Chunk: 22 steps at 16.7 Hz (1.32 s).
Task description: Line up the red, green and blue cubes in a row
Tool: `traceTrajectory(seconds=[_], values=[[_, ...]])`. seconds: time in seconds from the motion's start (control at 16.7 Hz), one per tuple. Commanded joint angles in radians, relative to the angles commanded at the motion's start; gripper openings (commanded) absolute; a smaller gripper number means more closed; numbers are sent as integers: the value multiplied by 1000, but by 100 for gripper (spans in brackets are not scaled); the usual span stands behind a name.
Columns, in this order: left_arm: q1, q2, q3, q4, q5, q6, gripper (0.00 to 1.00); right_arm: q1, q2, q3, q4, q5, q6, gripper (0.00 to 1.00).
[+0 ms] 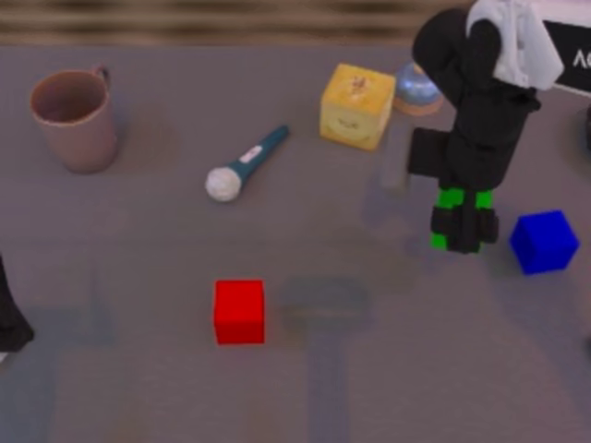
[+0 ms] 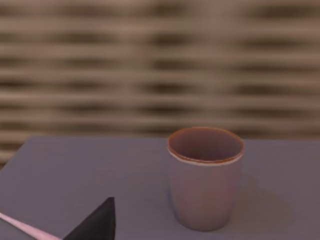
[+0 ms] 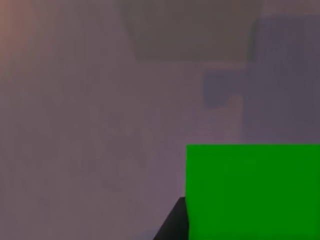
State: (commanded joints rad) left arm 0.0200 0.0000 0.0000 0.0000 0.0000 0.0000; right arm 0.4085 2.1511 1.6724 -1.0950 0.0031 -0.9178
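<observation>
Green cube (image 3: 252,192) fills my right wrist cam, clamped in right gripper (image 1: 459,221) beside blue cube (image 1: 545,242) (near table's right edge). Red cube (image 1: 240,312) sits mid-table w/ open room. Left arm parked at left edge, fingers can't tell.

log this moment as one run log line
right gripper: jaws shut on green cube, off table | red cube: centre | blue cube: right | left arm: parked left

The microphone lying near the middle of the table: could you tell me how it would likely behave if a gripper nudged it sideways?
The microphone would probably roll or pivot, since its handle looks round and it lies flat. Its white ball head is wider than the teal handle, so it would likely swing in an arc. It looks rigid, not floppy.
</observation>
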Motion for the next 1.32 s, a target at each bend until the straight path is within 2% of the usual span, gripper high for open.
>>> traceTrajectory(seconds=[0.18, 0.66, 1.02, 1.32], values=[[0, 0, 0, 0, 0, 0, 100, 62, 9, 27, -18, 0, 21, 0], [0, 0, 0, 0, 0, 0, 100, 351, 40, 143, -103, -2, 131, 0], [0, 0, 0, 0, 0, 0, 100, 370, 38, 147, -104, -2, 141, 0], [0, 0, 0, 0, 0, 0, 100, 370, 78, 44, 40, -2, 143, 0]])
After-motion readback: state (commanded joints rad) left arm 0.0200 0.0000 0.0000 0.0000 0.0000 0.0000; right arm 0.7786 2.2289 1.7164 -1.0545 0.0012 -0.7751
